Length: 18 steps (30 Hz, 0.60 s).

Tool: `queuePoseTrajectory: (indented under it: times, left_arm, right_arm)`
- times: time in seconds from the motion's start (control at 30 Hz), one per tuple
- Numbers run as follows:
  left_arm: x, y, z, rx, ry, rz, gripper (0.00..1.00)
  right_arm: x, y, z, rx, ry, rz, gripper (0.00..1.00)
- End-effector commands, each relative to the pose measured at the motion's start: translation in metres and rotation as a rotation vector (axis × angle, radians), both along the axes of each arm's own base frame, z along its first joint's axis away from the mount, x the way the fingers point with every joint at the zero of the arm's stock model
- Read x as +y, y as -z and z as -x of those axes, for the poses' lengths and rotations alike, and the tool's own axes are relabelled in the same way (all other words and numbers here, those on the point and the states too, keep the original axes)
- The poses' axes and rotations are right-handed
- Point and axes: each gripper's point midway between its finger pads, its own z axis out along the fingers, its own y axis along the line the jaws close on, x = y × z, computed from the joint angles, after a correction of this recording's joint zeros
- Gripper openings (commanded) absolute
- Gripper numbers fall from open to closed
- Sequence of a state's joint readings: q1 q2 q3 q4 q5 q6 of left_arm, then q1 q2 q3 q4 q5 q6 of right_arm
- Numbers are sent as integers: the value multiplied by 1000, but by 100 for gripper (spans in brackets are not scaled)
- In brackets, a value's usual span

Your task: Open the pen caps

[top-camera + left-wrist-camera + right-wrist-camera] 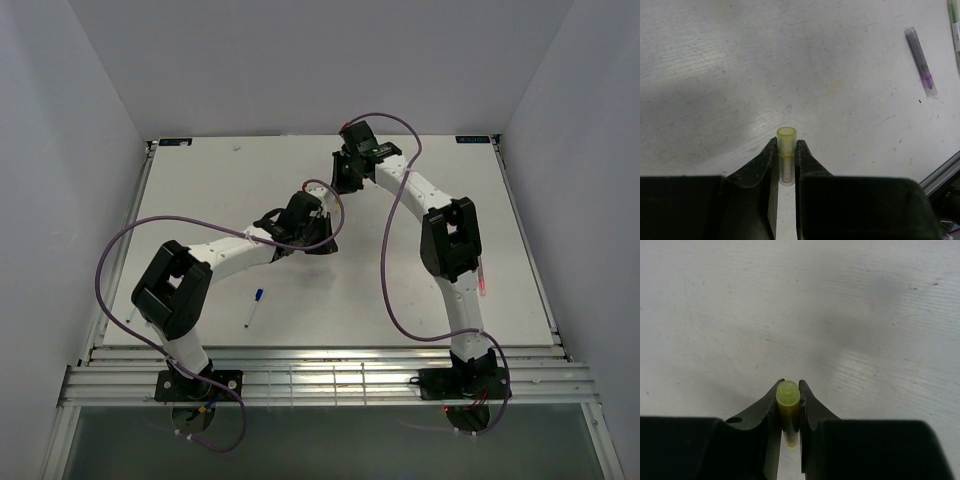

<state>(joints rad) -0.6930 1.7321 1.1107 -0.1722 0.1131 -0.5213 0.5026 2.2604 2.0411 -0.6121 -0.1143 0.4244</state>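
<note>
Left gripper is found pinched onto a pale yellow cap, hollow end outward, at lower centre of its wrist view. Right gripper is clamped on a yellow pen. A purple-tipped pen is noted lying upper right on the table.

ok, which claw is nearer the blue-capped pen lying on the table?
Left. The left claw hangs just beyond and right of the blue-capped pen; the right claw is farther off, toward the far edge.

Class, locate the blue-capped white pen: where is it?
In the top view the blue-capped white pen lies on the table, left half, just right of the left arm's elbow.
</note>
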Motion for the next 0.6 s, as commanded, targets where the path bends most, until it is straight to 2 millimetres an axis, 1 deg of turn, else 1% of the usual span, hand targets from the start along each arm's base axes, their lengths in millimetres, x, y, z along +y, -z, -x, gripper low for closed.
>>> queuePoseTrajectory:
  times: [0.0, 0.03, 0.1, 0.13, 0.2, 0.23, 0.27, 0.3, 0.37, 0.4, 0.53, 0.57]
  left_arm:
    - [-8, -21, -3, -11, -16, 68, 0]
    - [-6, -18, 0, -7, -17, 65, 0]
    - [-4, -19, 3, -7, -19, 72, 0]
    - [-2, -15, 7, 3, -19, 69, 0]
    - [0, -18, 10, 2, -17, 76, 0]
    - [2, -14, 14, 10, -18, 74, 0]
    - [3, -15, 15, 11, -18, 78, 0]
    - [3, -19, 16, 2, -15, 89, 0]
    - [5, -18, 20, 7, -15, 93, 0]
    - [5, -20, 22, 6, -11, 101, 0]
    - [5, -22, 27, 10, -2, 122, 0]
    - [5, -21, 28, 11, -2, 124, 0]
  right_arm:
    - [-18, 17, 0, 19, 48, 170, 8]
    - [-20, 22, 1, 24, 50, 194, 8]
    - [-26, 30, 1, 27, 67, 240, 8]
    - [-26, 34, 3, 29, 67, 254, 8]
    - [-29, 41, 2, 37, 76, 278, 8]
    - [-30, 40, 1, 38, 80, 286, 8]
    - [-30, 46, 1, 47, 78, 294, 8]
    - [-31, 47, 0, 51, 79, 300, 8]
    - [-29, 48, -2, 49, 79, 304, 8]
    - [-28, 48, -3, 47, 77, 306, 8]
    - [-29, 53, -7, 49, 74, 324, 11]
    - [-29, 58, -6, 56, 69, 332, 12]
